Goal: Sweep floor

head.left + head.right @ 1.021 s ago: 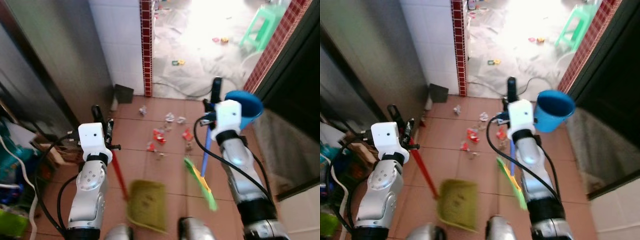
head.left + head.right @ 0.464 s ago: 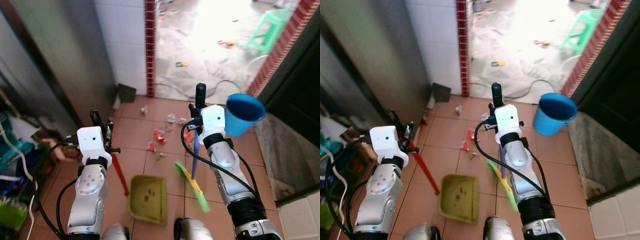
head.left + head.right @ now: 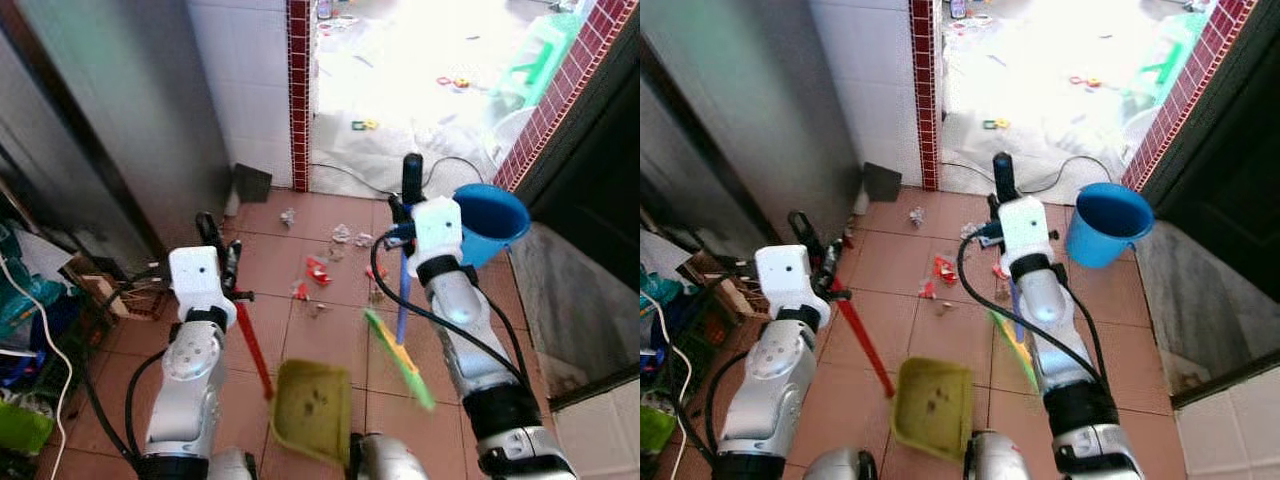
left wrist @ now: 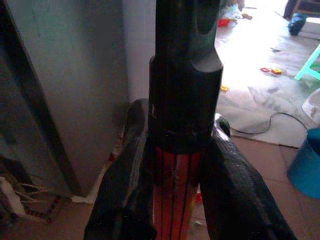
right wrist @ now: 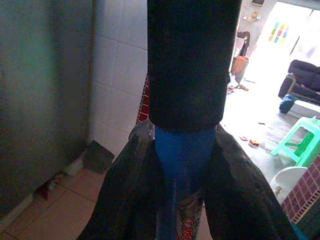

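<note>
Scattered litter (image 3: 322,270) lies on the terracotta tiles, between us and the red brick pillar (image 3: 297,90). Just short of it, our right gripper (image 5: 182,165), fingers clamped on the blue handle, holds the broom (image 3: 400,350); our left gripper (image 4: 175,185), clamped on a red handle, carries the green dustpan (image 3: 313,412) nearer still. To sweep well, we judge the bristles should land beyond the litter and draw it toward the pan. The right wrist view adds a green stool (image 5: 301,140) past the pillar.

Grn dustpan (image 3: 312,412), blue bucket (image 3: 490,222).
</note>
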You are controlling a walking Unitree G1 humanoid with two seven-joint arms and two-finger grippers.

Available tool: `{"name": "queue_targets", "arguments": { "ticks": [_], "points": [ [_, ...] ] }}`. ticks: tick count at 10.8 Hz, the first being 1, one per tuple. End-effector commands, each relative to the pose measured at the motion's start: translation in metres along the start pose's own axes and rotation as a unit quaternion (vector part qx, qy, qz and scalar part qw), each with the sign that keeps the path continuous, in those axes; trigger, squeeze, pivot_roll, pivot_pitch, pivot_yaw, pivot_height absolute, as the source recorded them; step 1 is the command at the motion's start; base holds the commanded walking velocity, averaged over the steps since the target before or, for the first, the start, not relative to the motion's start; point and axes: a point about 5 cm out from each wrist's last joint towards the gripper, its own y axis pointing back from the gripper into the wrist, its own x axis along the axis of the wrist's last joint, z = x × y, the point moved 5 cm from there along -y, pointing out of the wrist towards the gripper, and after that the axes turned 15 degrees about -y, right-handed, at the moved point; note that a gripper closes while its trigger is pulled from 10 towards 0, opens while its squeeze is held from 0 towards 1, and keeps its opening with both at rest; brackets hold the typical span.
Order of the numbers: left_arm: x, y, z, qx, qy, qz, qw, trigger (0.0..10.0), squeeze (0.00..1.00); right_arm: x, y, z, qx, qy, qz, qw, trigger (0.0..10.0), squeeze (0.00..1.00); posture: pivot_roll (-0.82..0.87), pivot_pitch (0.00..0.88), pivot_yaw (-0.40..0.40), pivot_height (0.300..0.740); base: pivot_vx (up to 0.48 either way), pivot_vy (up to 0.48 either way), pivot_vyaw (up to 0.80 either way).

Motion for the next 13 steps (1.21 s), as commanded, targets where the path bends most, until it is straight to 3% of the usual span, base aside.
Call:
{"name": "queue_targets", "arguments": {
  "ticks": [1, 5, 13],
  "points": [
    [0.015, 0.0, -0.013, 0.025, -0.007, 0.027, 0.999, 10.0, 0.0, 0.011, -0.006, -0.008, 0.013, -0.003, 0.024, 1.0, 10.0, 0.0, -0.04, 0.086, -0.008, 0.74, 0.0, 0.0, 0.0],
    [0.016, -0.001, -0.013, 0.016, -0.013, 0.029, 0.999, 10.0, 0.0, 0.009, -0.006, 0.002, -0.001, -0.007, 0.016, 1.0, 10.0, 0.0, -0.04, 0.099, -0.007, 0.74, 0.0, 0.0, 0.0],
    [0.021, -0.005, -0.012, 0.013, -0.019, 0.037, 0.999, 10.0, 0.0, 0.006, -0.008, 0.0, 0.014, -0.003, 0.008, 1.0, 10.0, 0.0, -0.05, 0.083, -0.015, 0.74, 0.0, 0.0, 0.0]
  ]
}}
